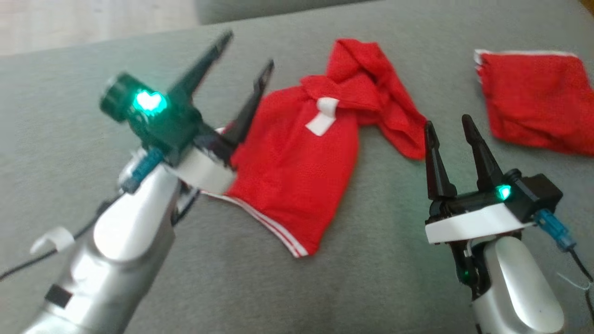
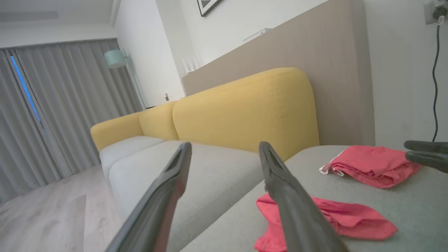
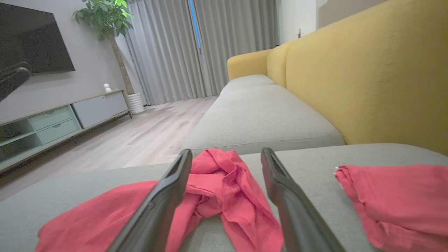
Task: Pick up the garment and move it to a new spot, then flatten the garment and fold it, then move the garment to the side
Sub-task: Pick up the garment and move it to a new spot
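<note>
I had the left gripper [image 1: 248, 50] and right gripper [image 1: 448, 121] both spread wide, holding nothing. The garment [image 1: 297, 157] lay rumpled between them, close by the left one. Flattening, folding and setting aside remained, I judged.

Garment [image 1: 297, 162]: red mesh cloth, matt, white trim. Seat cushion [image 1: 69, 153]: grey woven upholstery, matt, slightly rough. Left gripper [image 1: 248, 50] fingers [image 1: 204, 62]: dark matt plastic. Forearm shell [image 1: 125, 232]: glossy silver. Floor [image 2: 45, 217]: pale wood.

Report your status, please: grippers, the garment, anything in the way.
Left gripper and right gripper: jaws open, both empty. Red garment lies crumpled on the grey cushion. Folded red cloth lies apart, at right.
</note>
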Available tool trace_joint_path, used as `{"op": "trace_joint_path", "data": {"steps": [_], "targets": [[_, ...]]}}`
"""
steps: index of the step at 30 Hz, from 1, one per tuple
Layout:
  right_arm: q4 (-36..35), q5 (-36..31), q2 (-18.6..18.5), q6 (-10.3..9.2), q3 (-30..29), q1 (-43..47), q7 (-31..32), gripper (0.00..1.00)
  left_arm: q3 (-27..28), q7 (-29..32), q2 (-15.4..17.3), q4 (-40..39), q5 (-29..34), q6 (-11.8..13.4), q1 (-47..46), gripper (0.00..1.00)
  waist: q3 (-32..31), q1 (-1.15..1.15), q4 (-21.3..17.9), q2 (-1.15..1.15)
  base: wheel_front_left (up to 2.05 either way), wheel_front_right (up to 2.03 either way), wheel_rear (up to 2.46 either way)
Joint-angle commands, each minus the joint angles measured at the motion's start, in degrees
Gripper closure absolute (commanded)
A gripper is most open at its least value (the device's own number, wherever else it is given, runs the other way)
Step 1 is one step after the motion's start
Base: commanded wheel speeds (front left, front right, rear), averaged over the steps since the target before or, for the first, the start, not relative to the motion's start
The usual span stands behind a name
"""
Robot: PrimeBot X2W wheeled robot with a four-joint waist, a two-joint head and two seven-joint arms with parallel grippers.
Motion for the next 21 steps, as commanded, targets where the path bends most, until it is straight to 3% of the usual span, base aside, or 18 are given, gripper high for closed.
{"op": "trace_joint_path", "data": {"steps": [1,8,12,21], "targets": [[-1.37,-0.53,-0.11,0.21,0.99,0.44,-0.62,0.00,0.53,-0.22,2.15,-1.91,-1.00,0.10,-0.55,0.00,-2.62,0.00,3.89,0.00,0.00,0.00,0.00],[-1.28,-0.40,-0.11,0.21,0.69,1.45,-0.62,0.00,2.64,-0.22,2.93,-3.76,-2.78,0.32,4.69,0.00,-4.19,0.00,6.95,0.00,0.00,0.00,0.00],[-1.25,-0.42,-0.11,0.21,0.48,2.78,-0.62,0.00,7.95,-0.22,2.53,-7.93,-3.83,2.65,12.04,0.00,-5.35,0.00,8.66,0.00,0.00,0.00,0.00],[-0.72,-1.04,-0.11,0.21,0.12,6.36,-0.62,0.00,20.50,-0.22,-4.46,-14.68,-5.54,6.10,29.22,0.00,-7.08,0.00,11.21,0.00,0.00,0.00,0.00]]}}
